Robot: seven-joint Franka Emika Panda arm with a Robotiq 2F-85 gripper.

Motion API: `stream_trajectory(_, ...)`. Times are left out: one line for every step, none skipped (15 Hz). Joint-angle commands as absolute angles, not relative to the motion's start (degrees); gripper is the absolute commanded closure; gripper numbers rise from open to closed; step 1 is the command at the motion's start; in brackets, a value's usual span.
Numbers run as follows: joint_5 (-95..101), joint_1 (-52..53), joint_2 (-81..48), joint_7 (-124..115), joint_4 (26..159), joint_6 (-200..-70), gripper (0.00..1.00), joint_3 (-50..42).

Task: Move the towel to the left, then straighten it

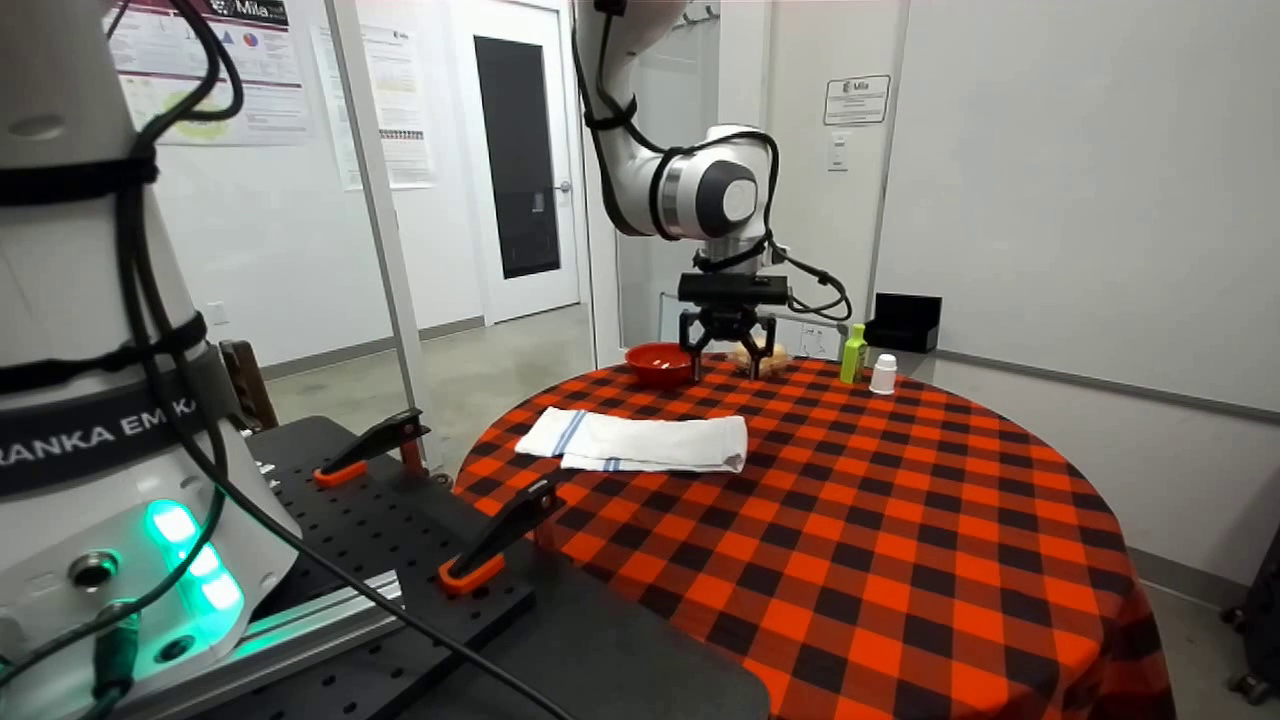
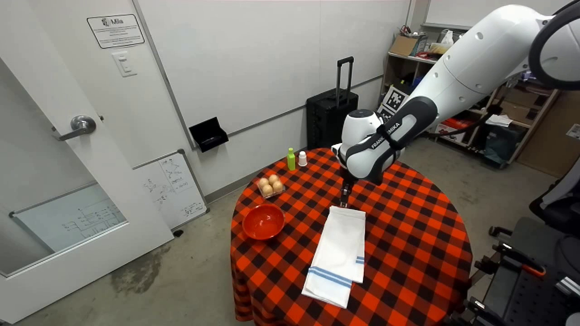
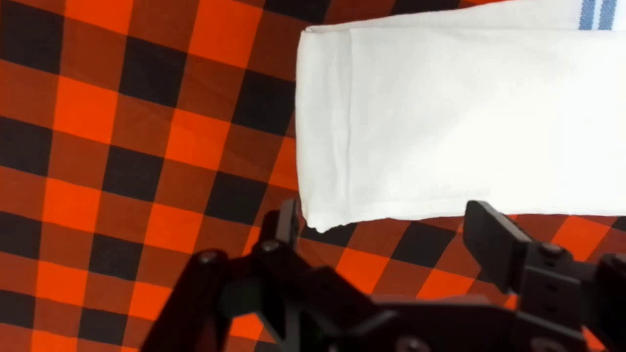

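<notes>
The white towel [image 1: 650, 440] lies folded into a long strip on the checkered cloth. In an exterior view the towel [image 2: 339, 246] shows blue stripes near one end, its layers there not lined up. The plain, striped-free end of the towel [image 3: 440, 112] fills the upper right of the wrist view, with a slightly ragged corner. My gripper [image 3: 383, 208] stands open above that end, its two fingers [image 3: 494, 244] far apart with no cloth pinched between them. In both exterior views the gripper [image 1: 726, 376] points straight down, by the towel's plain end.
A red bowl [image 2: 263, 222] and a clear box of eggs [image 2: 271, 185] stand near the table edge. A green bottle [image 2: 291, 159] and a white bottle [image 2: 302, 158] are close together farther along. The checkered tablecloth [image 1: 900, 560] covers the round table.
</notes>
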State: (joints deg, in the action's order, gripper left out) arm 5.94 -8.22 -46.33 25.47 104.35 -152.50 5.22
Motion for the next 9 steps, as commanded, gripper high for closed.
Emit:
stream_trajectory(4.13,-8.34,-41.95,24.03,108.92,-149.50,0.00,8.17)
stream_trajectory(3.80,-8.13,-41.28,23.71,110.01,-148.99,0.00,8.81)
stream_trajectory(2.92,-8.09,-39.61,23.60,112.43,-148.18,0.00,10.09)
stream_trajectory(1.84,-8.04,-38.40,23.49,114.24,-147.57,0.00,11.28)
stream_trajectory(0.92,-7.64,-37.26,23.08,115.99,-147.59,0.00,12.14)
stream_trajectory(-0.13,-7.33,-36.36,22.61,117.35,-147.48,0.00,12.96)
stream_trajectory(-1.11,-6.59,-35.31,21.55,118.78,-147.66,0.00,13.59)
stream_trajectory(-1.79,-5.56,-34.18,20.25,120.31,-147.92,0.00,13.90)
stream_trajectory(-2.12,-4.51,-33.23,19.28,121.95,-148.92,0.00,14.12)
